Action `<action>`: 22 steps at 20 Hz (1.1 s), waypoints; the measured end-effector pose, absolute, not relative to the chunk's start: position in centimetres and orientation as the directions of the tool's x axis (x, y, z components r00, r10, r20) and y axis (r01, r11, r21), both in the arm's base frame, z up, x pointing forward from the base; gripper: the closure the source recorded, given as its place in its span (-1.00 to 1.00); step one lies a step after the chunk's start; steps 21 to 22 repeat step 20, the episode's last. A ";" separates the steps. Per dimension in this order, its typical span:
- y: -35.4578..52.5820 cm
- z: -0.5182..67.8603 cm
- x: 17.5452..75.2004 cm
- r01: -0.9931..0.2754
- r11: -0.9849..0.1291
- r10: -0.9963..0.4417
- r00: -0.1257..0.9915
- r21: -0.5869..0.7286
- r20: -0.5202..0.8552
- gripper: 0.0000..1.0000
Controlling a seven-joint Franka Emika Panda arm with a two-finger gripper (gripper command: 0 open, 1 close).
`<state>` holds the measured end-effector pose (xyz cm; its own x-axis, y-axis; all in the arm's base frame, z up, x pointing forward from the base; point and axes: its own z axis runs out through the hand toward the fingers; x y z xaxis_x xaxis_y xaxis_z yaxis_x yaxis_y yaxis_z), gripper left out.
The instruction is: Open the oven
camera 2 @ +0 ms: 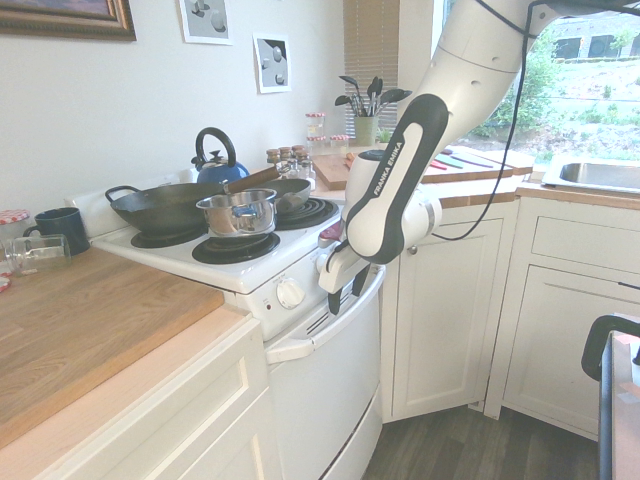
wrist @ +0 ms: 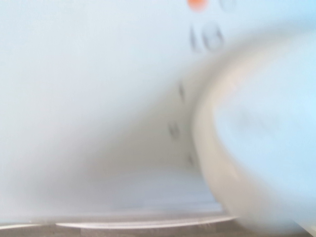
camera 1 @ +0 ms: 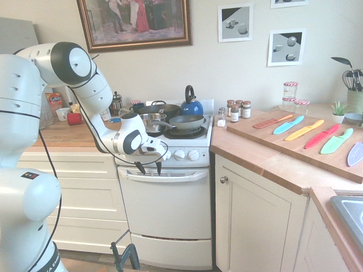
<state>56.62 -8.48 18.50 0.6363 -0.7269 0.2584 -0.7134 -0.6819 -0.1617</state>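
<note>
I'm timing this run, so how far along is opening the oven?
The gripper has reached the front of the oven, its fingers apart by the curved handle; whether they touch it, I can't tell. The door is shut, so the pull that opens it is left.

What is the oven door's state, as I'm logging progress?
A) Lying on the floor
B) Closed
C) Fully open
B: the oven door stands upright, flush with the cooker's front, with the gripper at its handle.
</note>
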 end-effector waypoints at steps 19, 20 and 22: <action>-21.2 10.7 36.6 -0.671 -0.742 -0.668 0.736 -0.019 0.104 -1.00; -21.1 11.8 36.4 -0.669 -0.743 -0.668 0.738 -0.021 0.097 -1.00; -21.1 11.8 36.4 -0.669 -0.743 -0.668 0.738 -0.021 0.097 -1.00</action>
